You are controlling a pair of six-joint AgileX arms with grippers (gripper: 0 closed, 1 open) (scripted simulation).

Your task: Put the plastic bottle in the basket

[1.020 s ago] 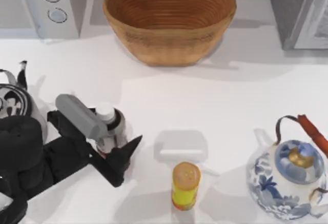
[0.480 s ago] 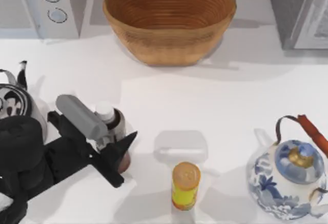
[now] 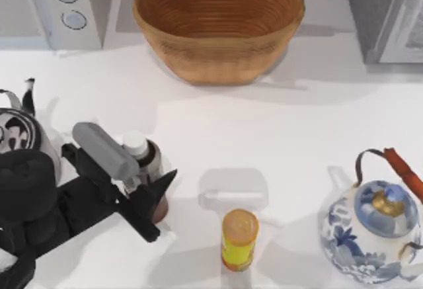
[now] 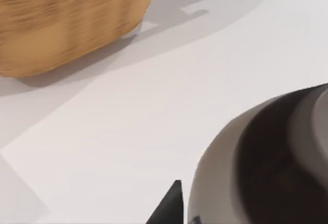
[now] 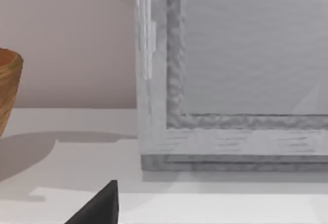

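Observation:
The plastic bottle stands upright at the table's front left, showing a white cap, a grey label and a reddish-brown base. My left gripper is shut on it, with one dark finger across its front and the other side hidden under the grey wrist housing. In the left wrist view the bottle looms very close. The basket, a wide tan wicker bowl, sits at the back centre, well apart from the bottle, and its wall appears beyond. A dark piece of my right gripper faces a grey appliance.
A yellow canister with an orange top stands right of the bottle. A blue-and-white teapot is at the front right, a black-and-white kettle at the far left. A microwave and a grey appliance flank the basket.
One second ago the left gripper's front finger was already across the bottle's front; it has barely moved since. Nothing has moved in the last half second.

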